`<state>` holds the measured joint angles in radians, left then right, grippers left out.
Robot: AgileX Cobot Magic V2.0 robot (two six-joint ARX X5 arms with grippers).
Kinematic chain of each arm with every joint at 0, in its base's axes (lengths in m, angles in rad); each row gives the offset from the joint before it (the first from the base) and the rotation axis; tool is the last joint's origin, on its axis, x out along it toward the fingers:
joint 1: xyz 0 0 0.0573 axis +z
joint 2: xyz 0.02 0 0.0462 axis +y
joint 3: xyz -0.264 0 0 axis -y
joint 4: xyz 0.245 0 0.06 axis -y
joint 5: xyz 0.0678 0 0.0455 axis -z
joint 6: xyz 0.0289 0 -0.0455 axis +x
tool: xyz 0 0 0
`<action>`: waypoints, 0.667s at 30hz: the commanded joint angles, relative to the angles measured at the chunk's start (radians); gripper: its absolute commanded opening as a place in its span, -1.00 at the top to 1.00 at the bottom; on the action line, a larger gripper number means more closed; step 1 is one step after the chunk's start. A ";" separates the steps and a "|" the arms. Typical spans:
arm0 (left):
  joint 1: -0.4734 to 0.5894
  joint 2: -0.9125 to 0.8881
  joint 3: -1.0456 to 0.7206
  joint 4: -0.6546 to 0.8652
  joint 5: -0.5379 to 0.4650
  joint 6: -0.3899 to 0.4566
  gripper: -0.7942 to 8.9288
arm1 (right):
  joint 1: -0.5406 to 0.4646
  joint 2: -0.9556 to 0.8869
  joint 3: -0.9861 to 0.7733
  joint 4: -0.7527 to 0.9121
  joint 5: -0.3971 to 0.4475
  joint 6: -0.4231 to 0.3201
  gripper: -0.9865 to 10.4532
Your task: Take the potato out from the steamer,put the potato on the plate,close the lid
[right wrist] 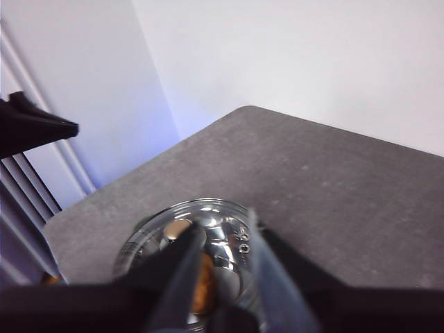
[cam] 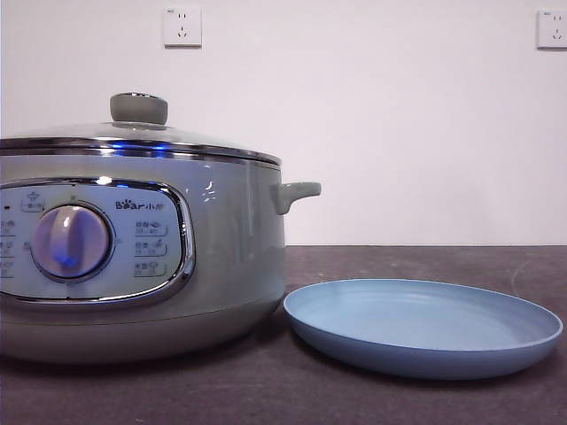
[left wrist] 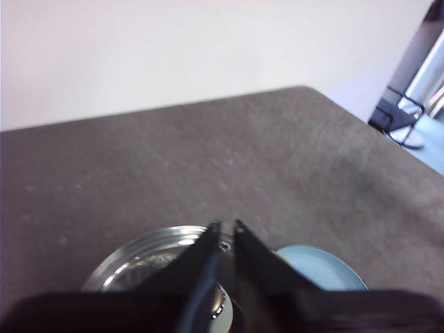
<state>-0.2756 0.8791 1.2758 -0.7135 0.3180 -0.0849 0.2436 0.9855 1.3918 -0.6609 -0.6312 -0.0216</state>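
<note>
The left tool (left wrist: 223,226) is almost shut and the right tool (right wrist: 223,223) is open a bit, both empty and high above the steamer (cam: 226,257), where the lid (cam: 133,133) sits on top, beside the empty plate (cam: 423,329).

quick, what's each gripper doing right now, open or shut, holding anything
Left gripper: shut, empty, high above the domed glass lid.
Right gripper: open, empty, also above that lid.

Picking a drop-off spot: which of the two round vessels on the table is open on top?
The light-blue plate: shallow and uncovered. The grey-green steamer beside it has its glass lid on.
</note>
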 commanded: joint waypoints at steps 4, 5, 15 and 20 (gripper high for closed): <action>-0.027 0.045 0.003 -0.001 -0.010 0.019 0.12 | 0.015 0.001 0.005 0.001 0.090 -0.014 -0.07; -0.029 0.053 0.003 -0.001 -0.021 0.019 0.12 | 0.015 0.001 0.005 0.001 0.088 -0.014 -0.06; -0.091 0.196 0.003 -0.002 -0.119 0.038 0.12 | 0.015 0.002 0.005 0.001 0.089 -0.014 -0.05; -0.124 0.293 0.003 -0.022 -0.145 0.045 0.12 | 0.015 0.002 0.005 0.001 0.089 -0.014 -0.05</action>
<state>-0.3931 1.1587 1.2766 -0.7334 0.1738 -0.0563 0.2562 0.9871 1.3930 -0.6643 -0.5453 -0.0269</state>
